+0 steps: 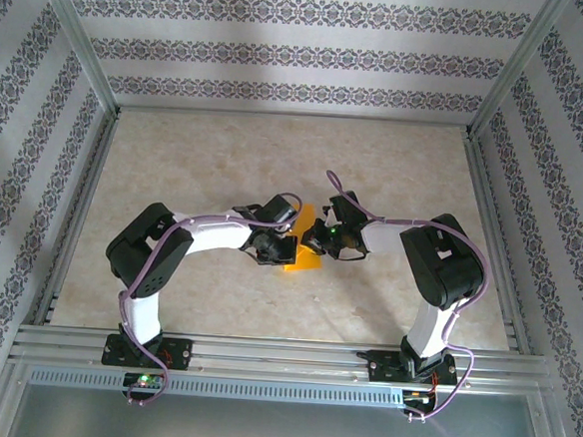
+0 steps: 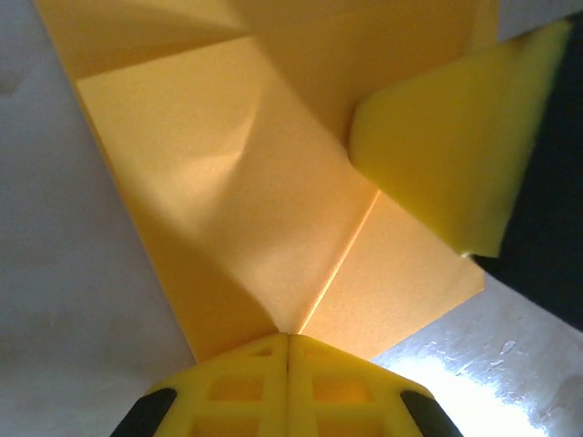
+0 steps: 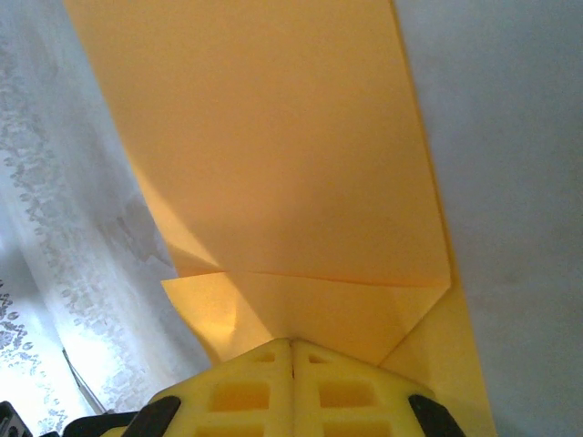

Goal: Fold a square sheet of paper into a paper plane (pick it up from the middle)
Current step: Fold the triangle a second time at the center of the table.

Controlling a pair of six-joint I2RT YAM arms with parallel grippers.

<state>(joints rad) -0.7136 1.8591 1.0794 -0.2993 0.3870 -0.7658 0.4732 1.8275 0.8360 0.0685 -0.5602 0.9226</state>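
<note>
Our desk (image 1: 225,164) carries both arms, the left arm (image 1: 205,235) and the right arm (image 1: 439,259), bent inward to meet at its centre. Between them is the sheet of paper (image 1: 303,261), already creased narrower than a square and seemingly lying on the desk. The left claw (image 2: 288,341), at the sheet's 9 o'clock, is pinched fully together on a pointed corner where a centre crease (image 2: 342,259) runs in. The right claw (image 3: 291,344), at 3 o'clock, is likewise clamped tight on a folded edge. We judge the paper feather-light, limp, easily wrinkled or torn and slippery against the pads, so we would grip the doubled layers near the middle crease and keep only gentle tension between the two grips
</note>
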